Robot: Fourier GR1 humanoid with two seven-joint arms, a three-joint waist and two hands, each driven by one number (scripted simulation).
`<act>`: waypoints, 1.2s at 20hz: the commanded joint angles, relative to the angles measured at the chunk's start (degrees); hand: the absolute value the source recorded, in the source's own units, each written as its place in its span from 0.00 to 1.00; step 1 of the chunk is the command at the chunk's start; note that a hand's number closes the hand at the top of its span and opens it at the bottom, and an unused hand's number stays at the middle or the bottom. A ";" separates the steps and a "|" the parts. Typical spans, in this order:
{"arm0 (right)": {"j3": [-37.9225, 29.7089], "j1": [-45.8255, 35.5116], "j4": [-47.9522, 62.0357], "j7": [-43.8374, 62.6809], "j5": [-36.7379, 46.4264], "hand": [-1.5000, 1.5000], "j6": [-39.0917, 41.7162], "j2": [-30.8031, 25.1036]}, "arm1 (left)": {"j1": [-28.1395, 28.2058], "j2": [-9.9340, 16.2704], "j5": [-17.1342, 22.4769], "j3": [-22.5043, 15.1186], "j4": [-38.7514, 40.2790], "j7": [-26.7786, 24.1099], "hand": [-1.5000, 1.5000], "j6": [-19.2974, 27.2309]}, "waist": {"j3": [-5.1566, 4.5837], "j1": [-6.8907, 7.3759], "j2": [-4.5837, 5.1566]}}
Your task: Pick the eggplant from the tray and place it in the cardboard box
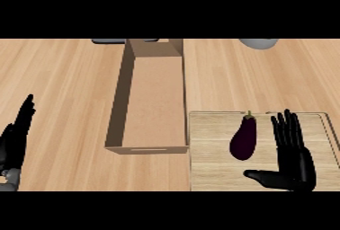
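A dark purple eggplant (243, 139) lies on a pale wooden tray (212, 170) at the right of the tabletop (60, 81), its green stem pointing away from the robot and its fat end toward the near edge. The robot's right hand (292, 155) hovers over the tray just beside the eggplant, on its outer side, fingers straight and thumb stretched toward the vegetable's base; it has hold of nothing. The left hand (15, 143) rests at the view's left edge, fingers up and empty.

The long cardboard box (151, 101) stands open just left of the tray, its near corner almost touching the tray's edge, so the carry looks short.

The eggplant is likely light and stiff enough to keep its shape, but its glossy, rounded skin could slip or roll under the fingers, and the narrow neck near the stem offers little to close on. The widest part, around the middle and lower belly, looks the safest place to take hold, with the thumb on one flank and the fingers on the other. The pick has not yet begun. Two grey things (259, 42) show partly at the far edge, too cropped to name.
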 commanded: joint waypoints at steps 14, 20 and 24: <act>-1.34 -8.13 21.57 -11.23 17.53 0.00 8.44 -19.06 | -5.71 0.75 -1.92 0.35 2.75 2.87 0.50 -2.71 | -0.12 2.42 -0.12; 4.05 -16.32 25.62 -4.15 24.94 0.00 11.43 -20.58 | -6.92 -1.35 -3.05 0.81 7.14 0.59 0.50 -3.09 | -0.16 2.17 -0.12; 5.48 -18.40 21.09 2.94 26.34 0.00 12.79 -17.79 | -7.63 -2.18 -4.84 1.06 6.76 2.49 0.50 -3.83 | -0.19 1.55 -0.36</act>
